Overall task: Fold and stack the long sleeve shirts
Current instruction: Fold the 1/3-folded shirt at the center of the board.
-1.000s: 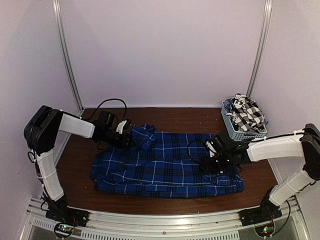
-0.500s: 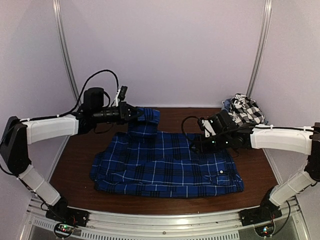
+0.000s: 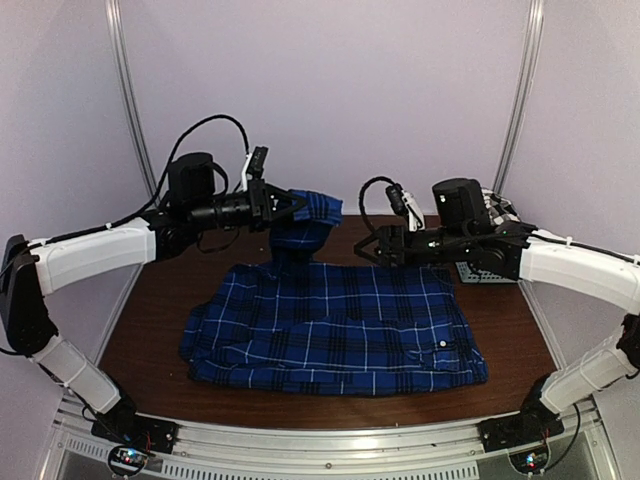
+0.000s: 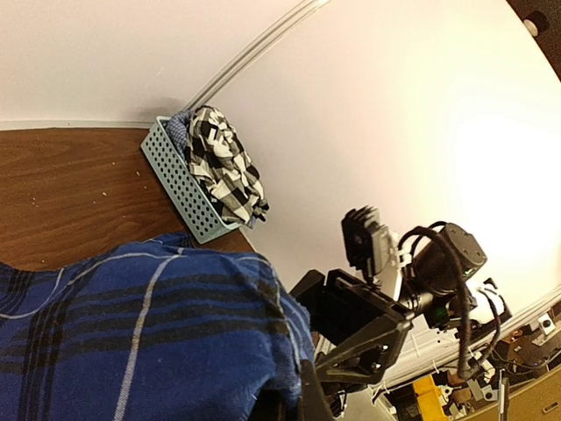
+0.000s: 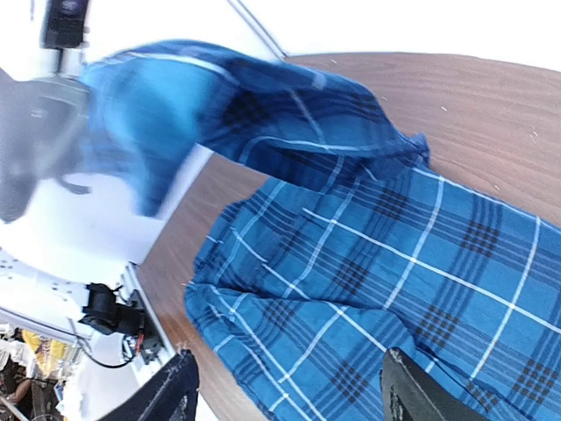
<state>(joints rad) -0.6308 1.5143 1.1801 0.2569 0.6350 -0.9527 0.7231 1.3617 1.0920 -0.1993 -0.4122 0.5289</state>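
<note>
The royal-blue plaid long sleeve shirt [image 3: 330, 325] lies spread on the brown table [image 3: 150, 310]. My left gripper [image 3: 298, 207] is shut on a bunch of its cloth [image 3: 312, 222], held up above the shirt's far edge; that same cloth [image 4: 131, 333] covers the lower left of the left wrist view. My right gripper [image 3: 372, 250] hovers open above the shirt's far right part, nothing between its fingers [image 5: 171, 395]. The shirt [image 5: 377, 263] spreads below it. The black-and-white check shirt [image 4: 223, 162] sits crumpled in the basket [image 4: 180, 189].
The small grey slotted basket [image 3: 480, 270] stands at the back right, mostly hidden behind my right arm [image 3: 560, 260]. Metal frame posts [image 3: 130, 110] rise at both back corners before the pale walls. A metal rail [image 3: 330, 445] runs along the near edge.
My left gripper has risen and swung right, lifting the blue cloth off the table. My right gripper has lifted off the shirt's right edge, moved back toward the centre and opened wider.
</note>
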